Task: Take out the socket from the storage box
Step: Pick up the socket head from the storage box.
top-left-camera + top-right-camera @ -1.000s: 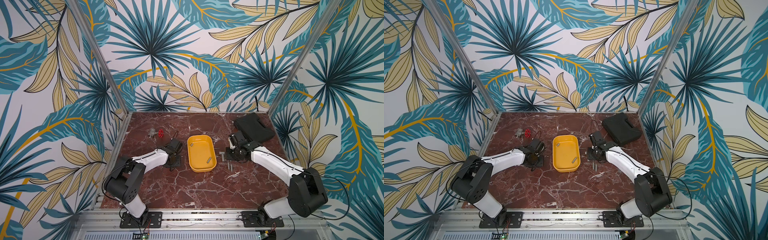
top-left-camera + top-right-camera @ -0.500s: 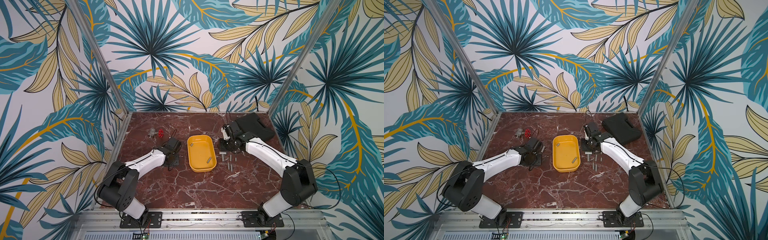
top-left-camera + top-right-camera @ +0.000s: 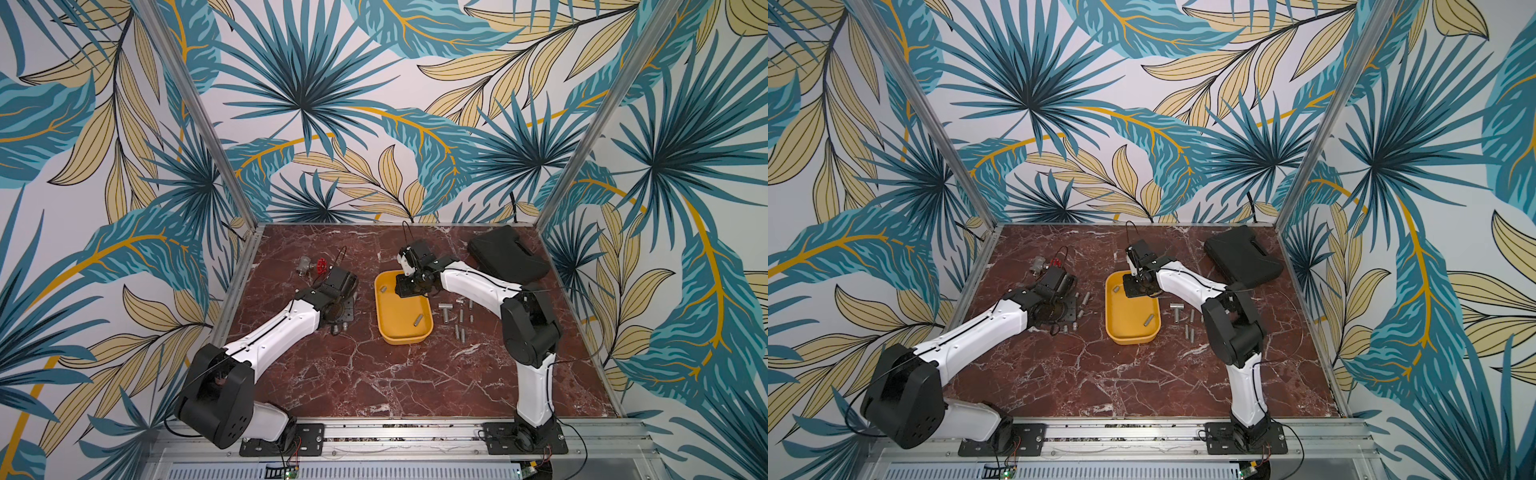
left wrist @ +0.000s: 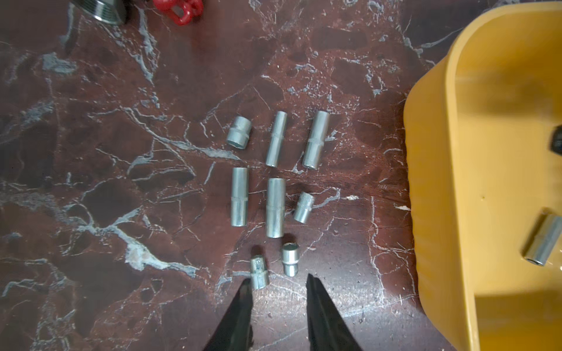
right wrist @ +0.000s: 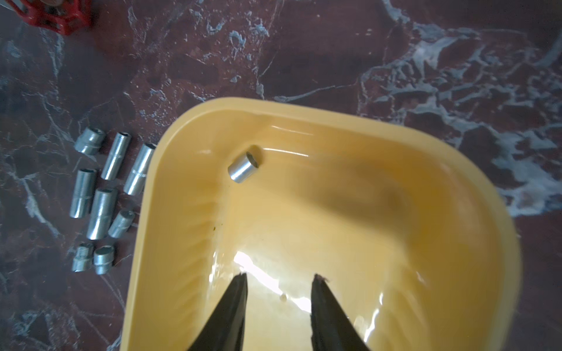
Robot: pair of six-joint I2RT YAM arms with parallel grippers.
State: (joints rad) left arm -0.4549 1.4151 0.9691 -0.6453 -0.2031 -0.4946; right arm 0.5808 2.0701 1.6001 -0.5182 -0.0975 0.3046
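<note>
**Both pincers open and empty; two sockets in the storage box**

The right gripper point(image 5: 278, 278) stands with its fingers parted and nothing between them. It is poised over the floor of the storage box point(image 5: 349, 237) at the far end. Ahead of the tips, one short socket point(image 5: 244, 167) lies on its side close to the curved corner wall, with bare tray floor between it and the fingers. A second socket point(image 3: 418, 319) lies by the near right rim, well apart from the first.

The left gripper point(image 4: 278, 279) is likewise parted and empty, over the marble tabletop point(image 3: 374, 374) just left of the box. Eight loose sockets point(image 4: 275, 206) lie in rows ahead of it. The nearest sits well below the fingertips, not touching them.

More metal pieces point(image 3: 445, 313) lie just beside the right rim. A black case point(image 3: 507, 253) occupies the far right corner. The near half of the tabletop is bare marble between the arms.
</note>
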